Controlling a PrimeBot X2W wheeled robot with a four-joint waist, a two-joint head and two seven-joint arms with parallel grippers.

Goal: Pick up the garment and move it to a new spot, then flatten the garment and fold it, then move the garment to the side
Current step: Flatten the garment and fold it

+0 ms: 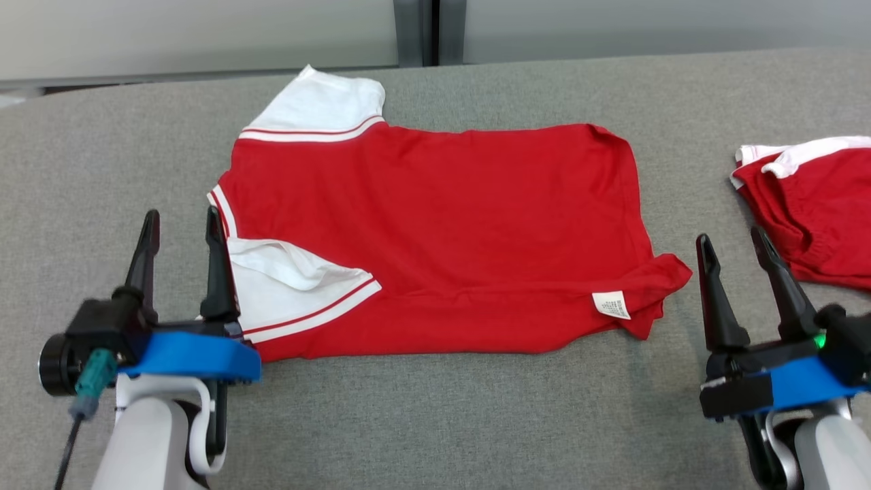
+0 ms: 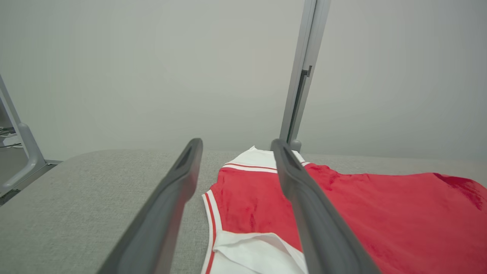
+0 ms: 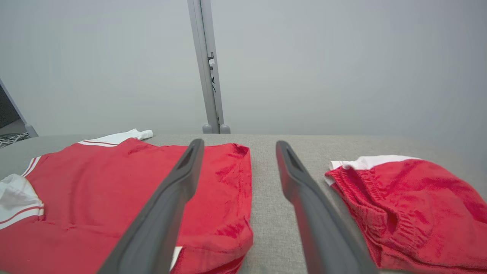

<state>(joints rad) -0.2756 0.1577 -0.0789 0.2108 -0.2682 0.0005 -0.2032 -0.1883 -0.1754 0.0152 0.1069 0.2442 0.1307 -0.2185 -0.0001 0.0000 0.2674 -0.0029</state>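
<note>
A red garment [image 1: 442, 231] with white, red-striped sleeves lies folded lengthwise on the grey padded table [image 1: 422, 422], collar end to the left and hem with a white label to the right. My left gripper [image 1: 182, 228] hovers open at the garment's left edge by the near sleeve, nothing between its fingers. My right gripper [image 1: 735, 243] stands open just right of the hem corner, empty as well. The left wrist view has the garment [image 2: 380, 213] beyond its open gripper [image 2: 236, 146]. From the right wrist, the garment [image 3: 106, 190] lies left of the open gripper [image 3: 239, 146].
A second red and white garment [image 1: 816, 204] lies bunched at the table's right edge, close to my right gripper; it also appears in the right wrist view [image 3: 411, 205]. A grey wall with a vertical metal post [image 1: 415, 30] stands behind the table.
</note>
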